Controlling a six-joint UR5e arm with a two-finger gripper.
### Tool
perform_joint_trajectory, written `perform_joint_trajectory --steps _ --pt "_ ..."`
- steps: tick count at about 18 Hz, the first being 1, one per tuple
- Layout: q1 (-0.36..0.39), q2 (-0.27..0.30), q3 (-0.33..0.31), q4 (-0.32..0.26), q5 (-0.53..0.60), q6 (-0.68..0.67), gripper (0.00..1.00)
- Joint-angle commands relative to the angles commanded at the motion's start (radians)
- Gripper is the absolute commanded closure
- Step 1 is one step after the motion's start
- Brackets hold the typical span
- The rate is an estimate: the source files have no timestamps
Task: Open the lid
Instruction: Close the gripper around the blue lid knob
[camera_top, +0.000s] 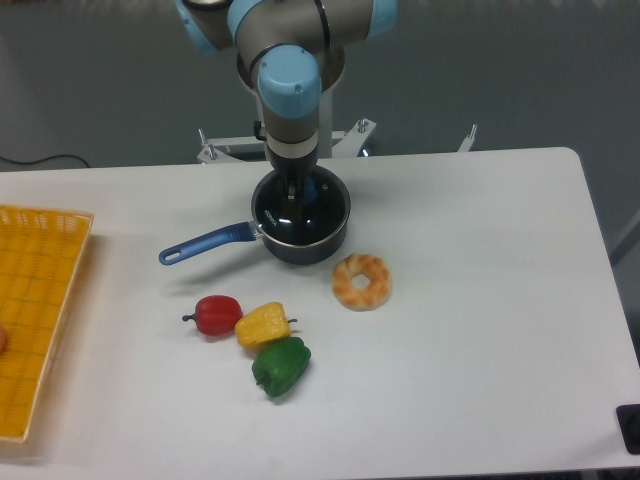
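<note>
The lid (326, 214) is a clear glass disc with a thin metal rim, lying flat on the dark blue saucepan (306, 251) at the back middle of the table. Its blue knob (312, 187) shows partly beside my fingers. My gripper (296, 198) points straight down onto the lid's centre, at the knob. The dark fingers hide the grip, so I cannot tell whether they are closed on the knob. The pan's long blue handle (205, 243) points left.
A bagel-like ring (361, 281) lies just right of and in front of the pan. Red (216, 314), yellow (262, 324) and green (281, 366) peppers sit in a cluster in front. A yellow basket (40, 310) fills the left edge.
</note>
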Motion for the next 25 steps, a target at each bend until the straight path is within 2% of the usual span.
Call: perform_joint_trajectory --steps 11,25 --pt "0.002 -0.002 -0.002 -0.002 0.006 0.017 0.11" --pt "0.003 0.0 0.0 -0.003 0.008 0.017 0.29"
